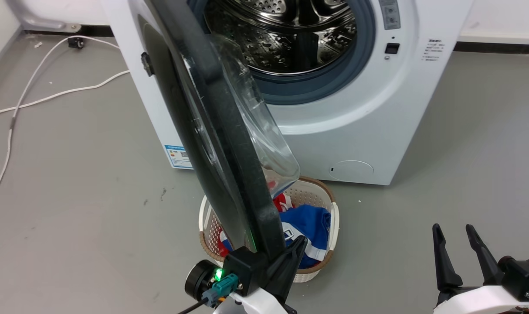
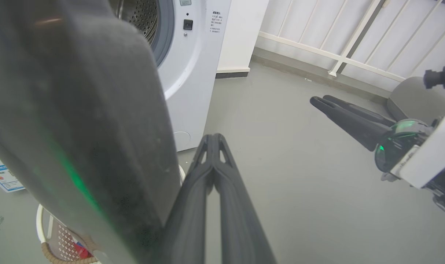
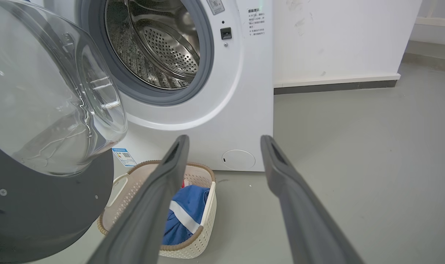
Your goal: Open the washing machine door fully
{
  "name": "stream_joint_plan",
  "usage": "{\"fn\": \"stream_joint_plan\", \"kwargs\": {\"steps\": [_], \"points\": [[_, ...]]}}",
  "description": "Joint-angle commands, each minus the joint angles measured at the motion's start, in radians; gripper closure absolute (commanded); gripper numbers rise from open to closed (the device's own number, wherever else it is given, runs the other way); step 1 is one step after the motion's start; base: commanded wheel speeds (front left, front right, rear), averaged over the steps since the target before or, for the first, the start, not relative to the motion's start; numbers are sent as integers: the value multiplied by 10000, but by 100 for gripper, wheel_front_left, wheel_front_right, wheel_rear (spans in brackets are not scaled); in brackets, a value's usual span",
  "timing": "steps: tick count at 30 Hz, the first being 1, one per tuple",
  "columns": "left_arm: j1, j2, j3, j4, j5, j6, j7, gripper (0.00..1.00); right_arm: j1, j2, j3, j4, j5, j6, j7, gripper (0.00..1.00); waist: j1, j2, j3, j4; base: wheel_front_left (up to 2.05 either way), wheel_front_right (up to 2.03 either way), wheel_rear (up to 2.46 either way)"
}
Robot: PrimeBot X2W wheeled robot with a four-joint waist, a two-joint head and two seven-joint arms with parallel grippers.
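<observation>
- You have the large round glossy black washing machine door (image 1: 229,183) swung well out from the white front-loading machine (image 1: 360,131). It stands nearly edge-on in the head view, with its clear glass bowl (image 1: 258,126) towards the open steel drum (image 1: 282,39).
- Your left gripper (image 2: 213,138) lies against the door's lower rim on the bowl side. Its 2 dark fingers are pressed together, with the door beside them, not between them.
- Your right gripper (image 1: 452,231) hangs well apart to the right above the grey floor (image 1: 443,152), its 2 fingers spread.
- A white perforated plastic basket (image 1: 334,218) holding blue cloth (image 1: 310,222) stands on the floor below the door.
</observation>
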Motion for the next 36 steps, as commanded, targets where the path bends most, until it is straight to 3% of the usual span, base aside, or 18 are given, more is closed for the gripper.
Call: {"fn": "stream_joint_plan", "kwargs": {"steps": [1, 16, 36], "points": [[81, 36, 112, -24, -19, 84, -70, 100, -115, 18, -28, 34, 11, 1, -31, 0, 0, 0, -18, 68, 0, 0, 0], [319, 45, 156, -201, -86, 428, -374, 100, -314, 14, -177, 28, -144, 1, 186, 0, 0, 0, 145, 1384, 0, 0, 0], [464, -81, 229, -189, -270, 768, -912, 100, -260, 14, -435, -132, -246, 1, 533, 0, 0, 0, 250, 3847, 0, 0, 0]]}}
